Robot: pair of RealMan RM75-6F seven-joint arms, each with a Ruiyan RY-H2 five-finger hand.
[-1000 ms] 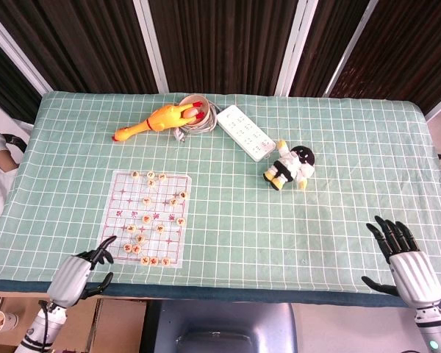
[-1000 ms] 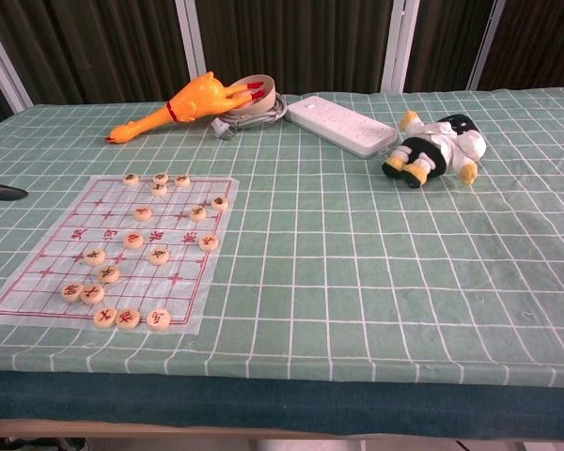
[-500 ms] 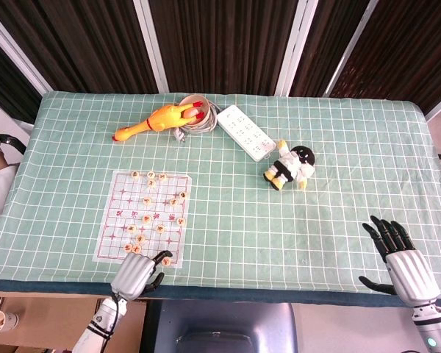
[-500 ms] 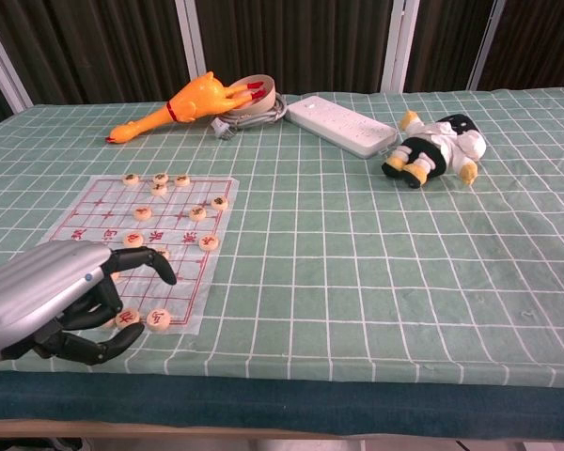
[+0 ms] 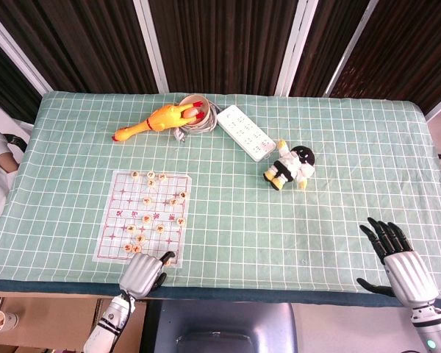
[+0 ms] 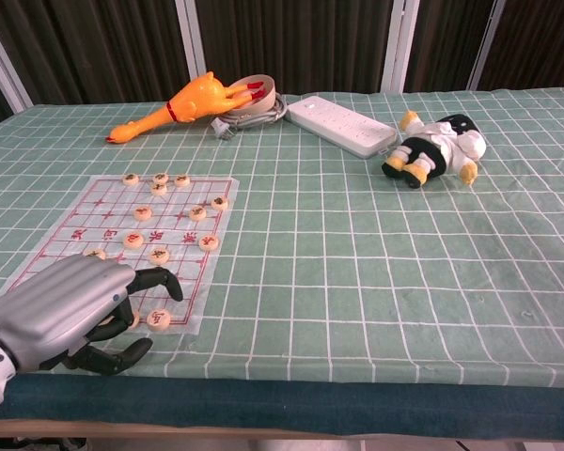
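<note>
Your left hand (image 6: 61, 315) sits over the near edge of the board (image 6: 94, 211), lower left of the chest view, covering the front row of pieces (image 6: 158, 319). One piece lies just beside the fingers (image 6: 155, 278), under the tip of the one stretched out over the board; the others curl down toward the sheet with the thumb tucked below. Whether any fingertip is actually pinching a piece, you cannot tell from either view, since the hand hides the pieces under it.

Against the frame half a second back, your left hand has drawn slightly nearer the counter (image 5: 338, 147) edge and rolled so more of its back faces the chest camera; a second ago it was off the board altogether, at the far left. The visible pieces lie where they did.

Your right hand (image 5: 397, 257) is at the lower right of the head view, fingers spread and holding nothing, barely shifted from the earlier frames, well apart from everything else.

Further out, toward the top of the frame: the rubber chicken (image 5: 154, 120) with its feet at a bowl (image 5: 195, 103), a power strip (image 5: 245, 132) beside that, and the plush doll (image 5: 291, 165) right of centre.
</note>
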